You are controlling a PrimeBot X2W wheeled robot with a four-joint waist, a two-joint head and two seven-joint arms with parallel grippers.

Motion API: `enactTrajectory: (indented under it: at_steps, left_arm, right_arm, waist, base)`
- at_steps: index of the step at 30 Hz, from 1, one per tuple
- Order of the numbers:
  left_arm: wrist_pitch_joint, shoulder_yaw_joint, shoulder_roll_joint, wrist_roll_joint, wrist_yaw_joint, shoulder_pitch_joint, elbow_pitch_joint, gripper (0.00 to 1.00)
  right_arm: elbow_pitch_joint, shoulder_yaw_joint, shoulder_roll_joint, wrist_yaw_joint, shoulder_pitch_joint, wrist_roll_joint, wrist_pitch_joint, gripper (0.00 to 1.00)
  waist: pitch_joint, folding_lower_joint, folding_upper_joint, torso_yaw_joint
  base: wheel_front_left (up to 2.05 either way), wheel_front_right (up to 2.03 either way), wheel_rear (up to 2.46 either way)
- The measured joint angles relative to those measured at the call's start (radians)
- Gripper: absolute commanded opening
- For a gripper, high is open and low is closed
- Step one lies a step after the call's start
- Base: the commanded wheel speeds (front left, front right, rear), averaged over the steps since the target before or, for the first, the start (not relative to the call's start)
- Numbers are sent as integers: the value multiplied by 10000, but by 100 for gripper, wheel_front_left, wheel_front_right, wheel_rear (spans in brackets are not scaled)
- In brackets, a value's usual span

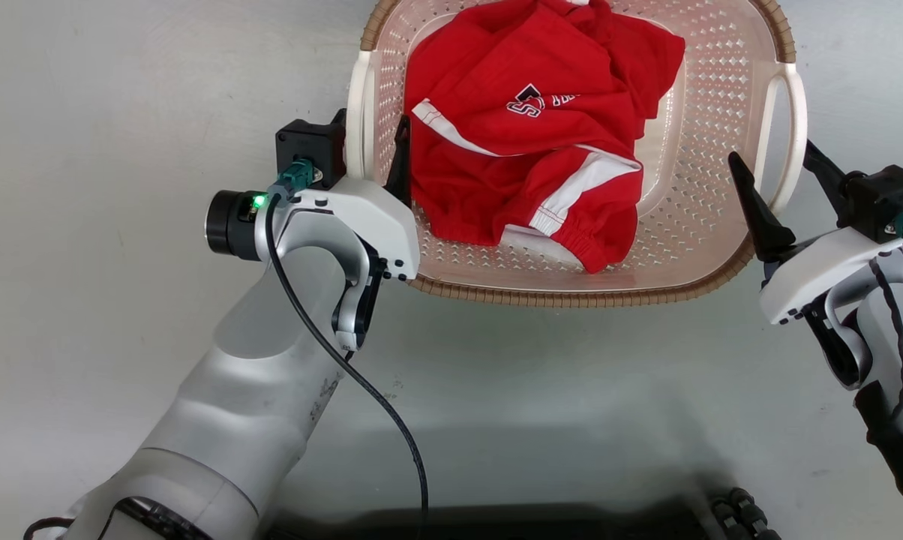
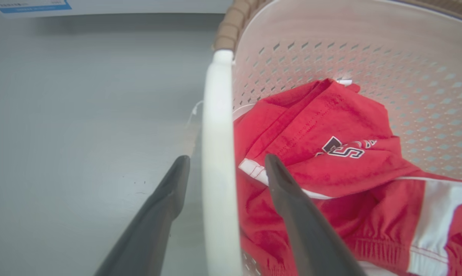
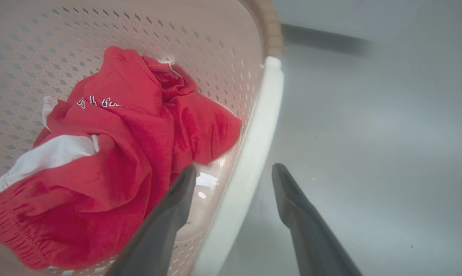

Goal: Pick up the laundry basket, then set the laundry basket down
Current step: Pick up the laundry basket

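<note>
Checking the count first: one laundry basket (image 1: pixel 571 296), two white handles, two grippers with two dark fingers each, one red garment (image 1: pixel 526 150), two black cables (image 1: pixel 391 420).

Left side: your left gripper (image 1: pixel 369 124) stands released, jaws spread wide. It straddles the left handle (image 1: pixel 358 112). Its outer finger (image 2: pixel 150 230) hangs over the grey floor (image 1: pixel 121 150) just outside the basket. Its inner finger reaches inside the pink perforated wall and lies over the edge of the garment. In the left wrist view there is a gap between the handle and each fingertip, so nothing is gripped.

Right side: your right gripper (image 1: pixel 770 152) is released as well, jaws equally wide. It straddles the right handle (image 1: pixel 793 127). In the right wrist view the inner finger (image 3: pixel 162 226) sits inside the basket, just beside the garment, and the outer finger is over bare floor. The handle runs between them, unclamped.

Task item: the basket lies directly between your two grippers, set low on the floor, with its brown woven-look rim level. Each handle falls inside the gripper on its own side.

Contents: the garment is crumpled in the basket's middle, nearer your left gripper than your right. It is red with white stripes and dark-edged lettering; the lettering is too folded to read.

One cable loops from the left wrist down along the pale forearm.
</note>
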Motion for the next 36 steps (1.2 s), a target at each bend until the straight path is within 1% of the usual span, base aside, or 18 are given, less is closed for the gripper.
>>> enactTrajectory:
  at_steps: [9, 10, 11, 12, 15, 20, 29, 33, 35, 36]
  left_arm:
    - [0, -236, 0, -67, 0, -67, 146, 100]
    - [0, -236, 0, -67, 0, -67, 146, 76]
    - [0, -293, -2, -71, -4, -69, 171, 31]
    - [0, -324, 0, -96, -19, -69, 171, 0]
    - [0, -593, -8, -341, -130, -83, 288, 0]
    - [0, -742, -92, -721, -52, -80, 355, 0]
    - [0, -1425, -73, -1634, -54, 408, 610, 0]
    - [0, -1601, -94, -2033, -109, 705, 821, 0]
    - [2, -1685, -100, -2226, -157, 941, 978, 0]
    - [4, -1845, -109, -2439, -307, 1218, 1210, 0]
  right_arm:
    - [58, 52, 0, 0, -1, 75, 0, 100]
    - [58, 52, 0, 0, -1, 75, 0, 90]
    - [125, 79, 2, 0, -2, 127, 0, 18]
    - [242, 150, 2, 0, -3, 226, 0, 0]
    - [506, 320, 88, -21, -35, 589, 0, 0]
    - [756, 420, 157, -23, -183, 767, 2, 0]
    - [1346, 1122, 151, -21, -139, 976, 2, 0]
    - [1745, 1672, 196, -19, -119, 1218, 2, 0]
    - [2071, 2098, 280, -19, -74, 1476, 2, 0]
    - [2408, 2564, 364, -17, 46, 1793, 2, 0]
  waist:
    - [-24, 0, 0, 62]
    - [-24, 0, 0, 62]
    - [-23, 0, 0, 75]
    - [-27, 0, 0, 89]
    - [-71, 0, 0, 111]
    - [-214, 0, 0, 130]
    - [-1096, 0, 0, 159]
    - [-1679, 0, 0, 156]
    - [-2018, 0, 0, 149]
    - [-2390, 0, 0, 139]
  base:
    - [0, 0, 0]
    - [0, 0, 0]
    - [0, 0, 0]
    - [0, 0, 0]
    - [0, 0, 0]
    - [0, 0, 0]
    - [0, 0, 0]
    - [0, 0, 0]
    - [0, 0, 0]
    - [0, 0, 0]
